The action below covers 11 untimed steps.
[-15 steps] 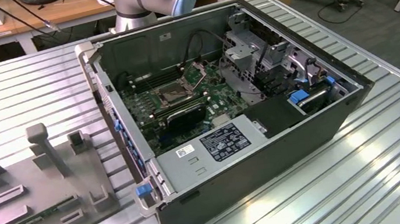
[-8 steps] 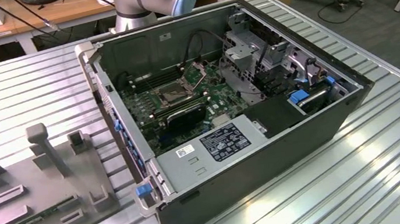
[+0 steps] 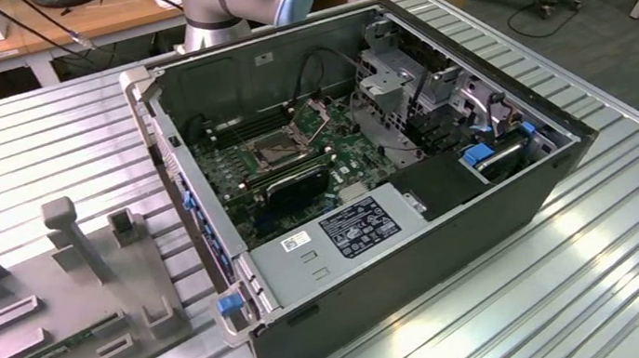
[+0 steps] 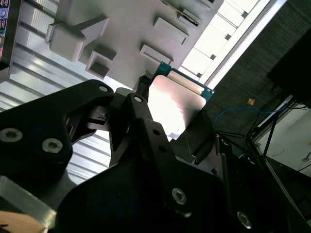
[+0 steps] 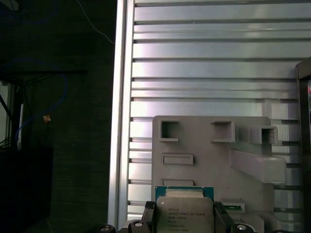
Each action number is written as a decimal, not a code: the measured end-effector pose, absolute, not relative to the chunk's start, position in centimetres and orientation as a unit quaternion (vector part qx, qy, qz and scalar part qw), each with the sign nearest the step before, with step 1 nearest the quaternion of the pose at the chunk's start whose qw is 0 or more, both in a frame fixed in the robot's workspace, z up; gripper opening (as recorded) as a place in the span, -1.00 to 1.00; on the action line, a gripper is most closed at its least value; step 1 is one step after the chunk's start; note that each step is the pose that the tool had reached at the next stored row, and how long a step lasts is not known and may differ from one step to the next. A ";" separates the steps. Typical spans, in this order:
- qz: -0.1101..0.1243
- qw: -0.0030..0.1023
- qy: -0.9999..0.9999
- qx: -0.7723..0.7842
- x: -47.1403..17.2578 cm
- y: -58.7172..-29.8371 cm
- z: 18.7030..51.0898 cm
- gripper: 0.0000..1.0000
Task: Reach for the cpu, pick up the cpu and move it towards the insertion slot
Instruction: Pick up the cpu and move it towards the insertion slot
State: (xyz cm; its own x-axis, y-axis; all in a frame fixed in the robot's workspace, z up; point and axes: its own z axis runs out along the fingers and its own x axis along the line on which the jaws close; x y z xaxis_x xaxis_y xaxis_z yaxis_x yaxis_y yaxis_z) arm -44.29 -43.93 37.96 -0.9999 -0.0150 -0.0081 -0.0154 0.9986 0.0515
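Carry step in hand, I judge: my pincer (image 5: 183, 222) is clenched on the thin square silvery cpu (image 5: 184, 209) above the grey moulded fixture (image 5: 204, 145); reaching the silver-framed square insertion slot (image 3: 274, 152), left of centre in the exterior view, calls for a level hold.

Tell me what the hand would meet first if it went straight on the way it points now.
Probably the grey fixture plate on the slatted table: in the first wrist view the hand, shut on the cpu, points at it. How far off it lies is unclear.
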 end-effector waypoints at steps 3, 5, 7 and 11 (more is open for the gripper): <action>0.026 0.004 1.000 -0.008 -44.3 -43.9 38.0 0.08; 0.026 0.004 1.000 -0.008 -44.3 -43.9 38.0 0.08; 0.026 0.004 1.000 -0.008 -44.3 -43.9 38.2 0.08; 0.026 0.004 1.000 -0.008 -44.3 -43.9 38.5 0.08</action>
